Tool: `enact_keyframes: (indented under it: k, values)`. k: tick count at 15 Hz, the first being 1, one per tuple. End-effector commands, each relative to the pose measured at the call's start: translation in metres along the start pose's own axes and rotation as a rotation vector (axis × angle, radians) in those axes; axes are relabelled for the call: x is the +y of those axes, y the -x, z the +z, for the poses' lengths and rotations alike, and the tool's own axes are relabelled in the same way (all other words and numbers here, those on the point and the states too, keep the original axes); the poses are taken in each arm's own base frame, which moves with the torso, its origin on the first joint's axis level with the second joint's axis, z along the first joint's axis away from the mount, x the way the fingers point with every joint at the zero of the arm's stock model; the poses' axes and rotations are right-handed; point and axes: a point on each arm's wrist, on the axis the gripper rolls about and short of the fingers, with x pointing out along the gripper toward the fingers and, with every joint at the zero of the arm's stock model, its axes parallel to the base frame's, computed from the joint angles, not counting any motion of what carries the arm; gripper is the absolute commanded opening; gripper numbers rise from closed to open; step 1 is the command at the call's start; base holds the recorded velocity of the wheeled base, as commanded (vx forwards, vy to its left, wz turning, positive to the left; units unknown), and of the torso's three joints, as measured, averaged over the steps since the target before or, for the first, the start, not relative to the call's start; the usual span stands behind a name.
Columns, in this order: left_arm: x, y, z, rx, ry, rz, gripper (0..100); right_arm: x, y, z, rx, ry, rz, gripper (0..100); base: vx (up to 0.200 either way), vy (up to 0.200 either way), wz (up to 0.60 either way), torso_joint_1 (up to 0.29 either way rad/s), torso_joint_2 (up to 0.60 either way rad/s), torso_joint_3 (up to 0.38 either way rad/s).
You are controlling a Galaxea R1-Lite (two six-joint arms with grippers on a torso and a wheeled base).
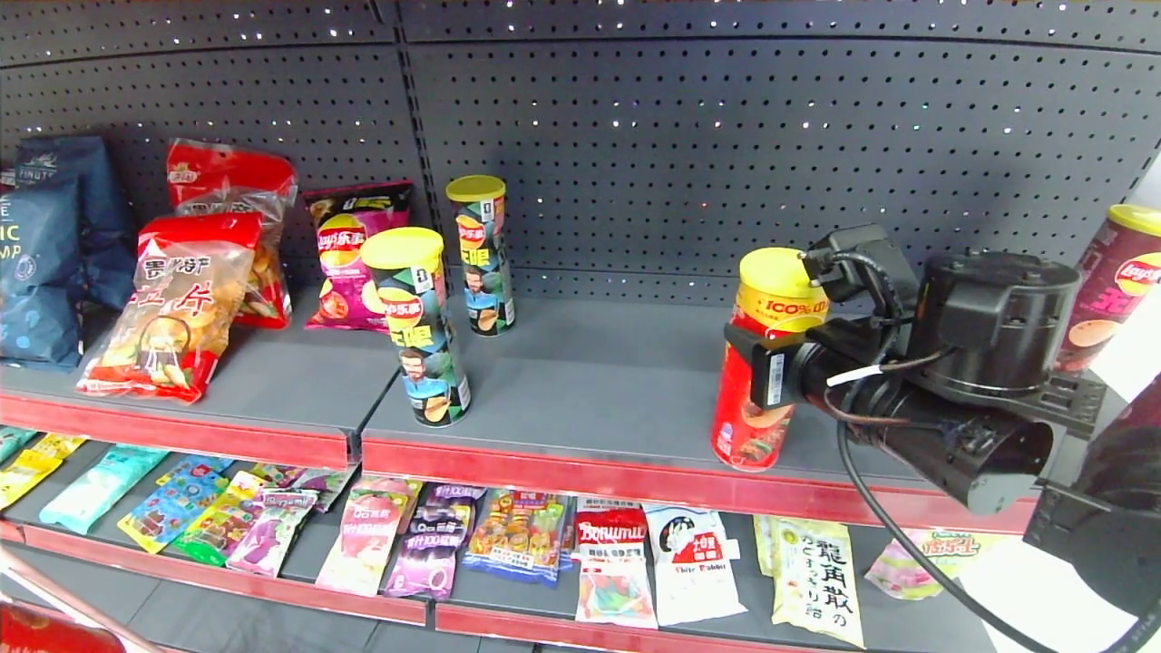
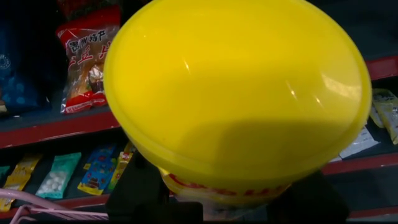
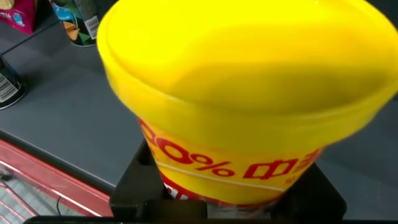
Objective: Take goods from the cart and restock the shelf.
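In the head view, the right gripper (image 1: 760, 367) grips a red can (image 1: 762, 299) from the side. The can stands upright near the front edge of the shelf (image 1: 590, 381), well right of two patterned cans (image 1: 419, 326).

In the right wrist view, its dark fingers (image 3: 134, 186) press either side of the red can beneath the yellow lid, with grey shelf board below.

In the left wrist view, the left gripper (image 2: 224, 208) is closed around a second can (image 2: 236, 81), also yellow-lidded. It is held out in front of the shelf, with a red bag (image 2: 87, 56) behind.
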Motion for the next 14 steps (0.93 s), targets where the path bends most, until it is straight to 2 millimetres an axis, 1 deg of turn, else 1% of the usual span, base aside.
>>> enact_keyframes:
  k: [1,5,7,9,13,14]
  values:
    - [0.0000,0.0003,0.0000,-0.001,0.000,0.000,0,-0.0004,0.0023,-0.0009,0.003,0.002,0.001,0,0.000,0.000,0.00,0.000,0.00,0.000]
    - [0.0000,-0.0002,-0.0003,0.002,0.000,-0.001,0,-0.0008,0.0044,-0.0020,0.006,0.011,-0.002,0,0.000,0.000,0.00,0.000,0.00,0.000]
    - [0.0001,-0.0001,0.0005,0.000,0.000,0.000,0,-0.0007,0.0026,-0.0044,0.017,0.022,-0.054,0,0.000,0.000,0.00,0.000,0.00,0.000]
    - [0.0001,-0.0006,0.0001,0.003,0.000,-0.001,0,0.0025,0.0038,-0.0051,0.019,0.024,-0.070,0,0.000,0.000,0.00,0.000,0.00,0.000]
    - [0.0000,-0.0009,0.0002,0.004,0.000,-0.003,0,0.0029,0.0040,-0.0072,0.026,0.023,-0.068,0,0.000,0.000,0.00,0.000,0.00,0.000]
    - [0.0000,-0.0009,0.0002,0.004,0.000,-0.003,0,0.0028,0.0043,-0.0085,0.030,0.024,-0.068,100,0.000,0.000,0.00,0.000,0.00,0.000]
